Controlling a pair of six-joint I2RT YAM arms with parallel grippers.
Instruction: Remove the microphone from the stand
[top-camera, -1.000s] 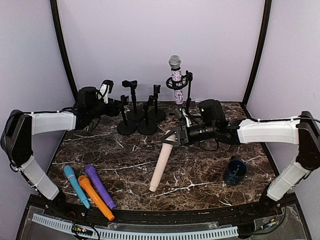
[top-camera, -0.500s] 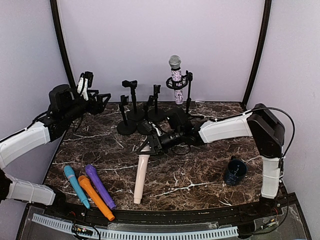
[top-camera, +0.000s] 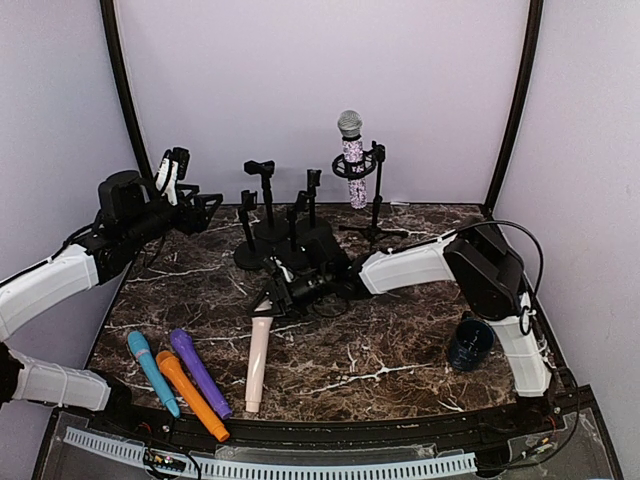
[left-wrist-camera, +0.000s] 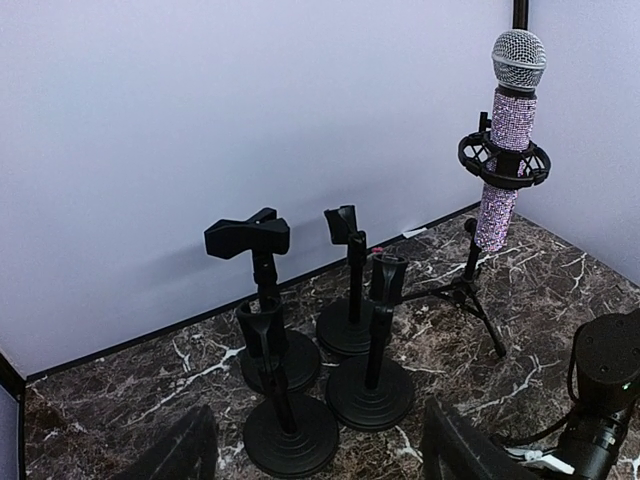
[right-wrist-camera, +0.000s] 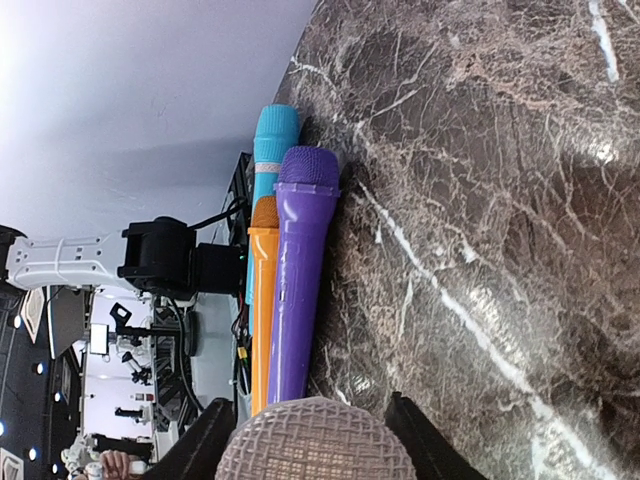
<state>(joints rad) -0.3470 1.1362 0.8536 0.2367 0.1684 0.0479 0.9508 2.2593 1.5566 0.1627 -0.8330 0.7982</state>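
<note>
A glittery microphone (top-camera: 352, 160) with a silver mesh head stands upright in the ring clip of a black tripod stand (top-camera: 376, 200) at the back; it also shows in the left wrist view (left-wrist-camera: 505, 150). My left gripper (top-camera: 198, 205) is open and empty, raised at the left, well apart from it (left-wrist-camera: 315, 418). My right gripper (top-camera: 268, 302) reaches left across the table and has its fingers around the mesh head (right-wrist-camera: 315, 442) of a cream microphone (top-camera: 256, 362), which slants down toward the front edge.
Several empty black round-base stands (top-camera: 275, 240) cluster left of the tripod (left-wrist-camera: 365, 385). Blue (top-camera: 152, 372), orange (top-camera: 190, 393) and purple (top-camera: 198, 372) microphones lie at the front left (right-wrist-camera: 295, 270). A dark blue cup (top-camera: 470, 342) sits at the right.
My right arm has swung left and forward with the cream microphone. My left arm lifted and pulled back left a second ago, then held still.
</note>
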